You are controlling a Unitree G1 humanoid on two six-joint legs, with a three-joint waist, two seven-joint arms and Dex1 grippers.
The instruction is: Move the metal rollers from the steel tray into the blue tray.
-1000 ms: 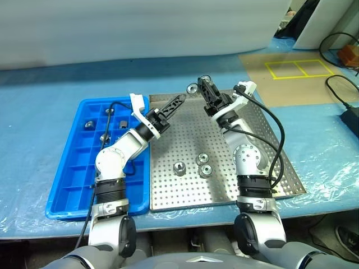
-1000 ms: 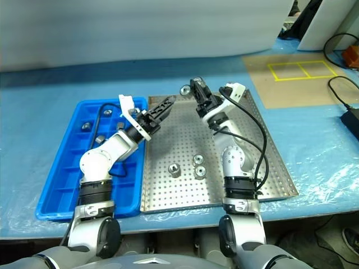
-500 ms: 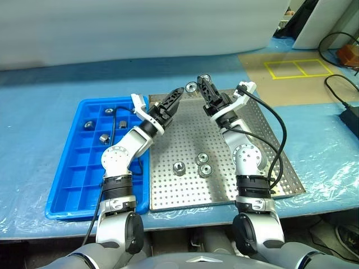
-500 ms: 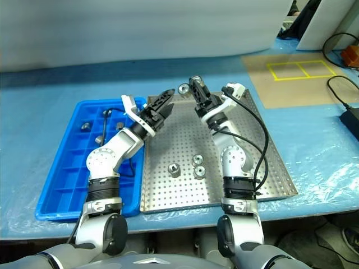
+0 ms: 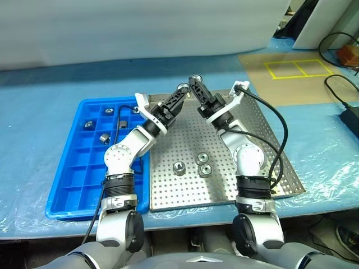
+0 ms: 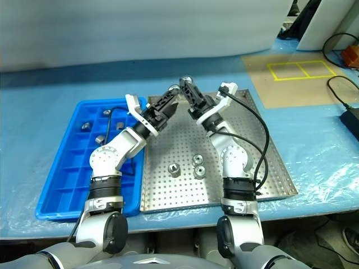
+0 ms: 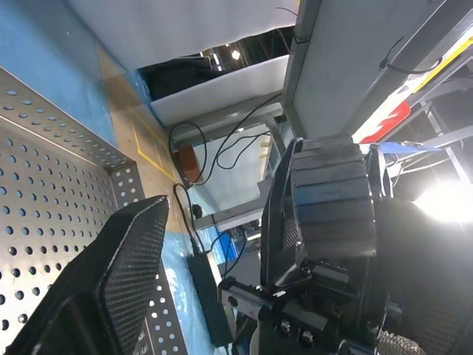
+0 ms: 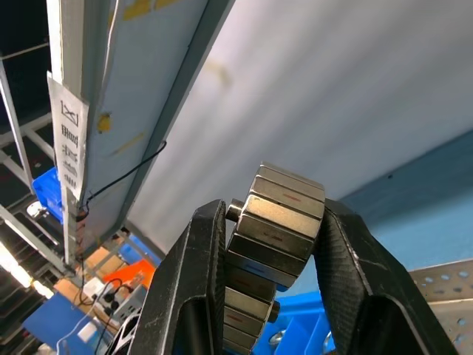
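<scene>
A metal roller is clamped between the two black fingers of the right gripper, raised above the far edge of the steel tray. In the right wrist view the held piece is seen as a faceted silver body with faint red marks on its faces; these marks cannot be read. The left gripper is spread wide with nothing held, raised close beside the right gripper, fingertips nearly meeting it. In the left wrist view one left finger is seen apart from the ribbed roller in the right gripper.

Three rollers are left on the perforated floor of the steel tray, clustered near its middle. Several rollers are seen in the far compartments of the blue tray, e.g. and. The blue tray lies just beside the steel tray, on its left.

A white tag with black printed characters is seen on a post in the right wrist view; the writing is not legible. Yellow tape squares are marked on a brown mat further right.
</scene>
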